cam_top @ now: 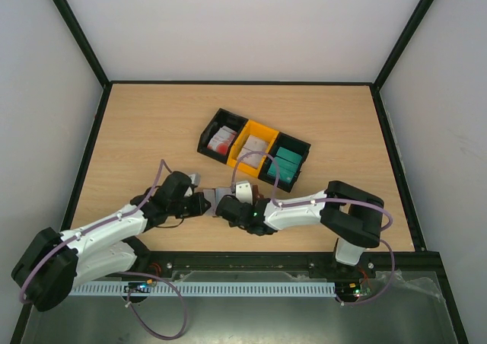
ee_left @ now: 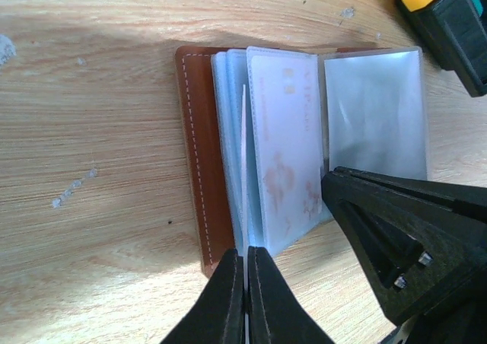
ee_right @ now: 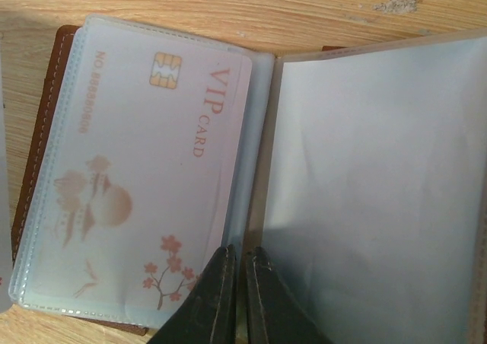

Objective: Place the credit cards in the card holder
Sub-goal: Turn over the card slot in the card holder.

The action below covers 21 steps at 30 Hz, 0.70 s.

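At the left, the left gripper (ee_left: 246, 294) is clamped shut on a white card, held edge-on above the clear sleeves of the card holder (ee_left: 194, 154), which lies opened flat on the table (cam_top: 144, 123) between the two arms, its brown leather cover underneath. One white card (ee_right: 144, 169), printed with pink blossoms, is seen fully seated in a sleeve. The sleeve to its right, the empty sleeve (ee_right: 373, 192), is unfilled. The right gripper (ee_right: 237, 287) is drawn almost together at the lower edge of the sleeves by the fold; whether a sleeve is pinched there cannot be told. No card is carried by the right gripper.

Further right and back, well apart from the holder, three bins are lined up: white-and-red cards (cam_top: 222, 140) in a black one, pale cards (cam_top: 253, 151) in the yellow bin (cam_top: 262, 126), teal cards (cam_top: 285, 165) in the last. The task is judged barely begun: one card is stowed, and the stacks are left to be fetched.
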### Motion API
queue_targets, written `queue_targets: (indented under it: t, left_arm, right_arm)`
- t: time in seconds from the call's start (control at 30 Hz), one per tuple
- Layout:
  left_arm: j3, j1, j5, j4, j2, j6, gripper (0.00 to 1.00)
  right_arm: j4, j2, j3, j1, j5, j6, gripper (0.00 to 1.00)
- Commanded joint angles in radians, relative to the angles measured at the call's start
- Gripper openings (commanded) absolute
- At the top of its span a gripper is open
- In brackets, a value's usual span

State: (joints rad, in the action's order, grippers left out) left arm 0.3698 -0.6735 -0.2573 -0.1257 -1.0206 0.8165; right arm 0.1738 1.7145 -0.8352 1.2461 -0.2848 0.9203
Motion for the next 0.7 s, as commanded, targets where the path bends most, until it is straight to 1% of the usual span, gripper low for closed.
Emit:
queue_targets:
  t: [0.0,0.27,0.47,0.67]
  left_arm:
    - [0.037,0.002,0.013,-0.024,0.018,-0.008,0.03]
    - [0.039,0.001,0.016,-0.023,0.009,-0.004,0.03]
    - [0.048,0.002,0.058,-0.058,0.03,-0.005,0.03]
    - [0.039,0.001,0.063,-0.04,0.052,0.001,0.02]
  right_arm:
    - [0.005,0.006,0.039,-0.011,0.032,0.019,0.07]
    - [-0.006,0.004,0.053,-0.017,0.037,0.022,0.06]
    - [-0.008,0.005,0.051,-0.019,0.039,0.022,0.06]
    - [-0.013,0.01,0.053,-0.02,0.044,0.022,0.06]
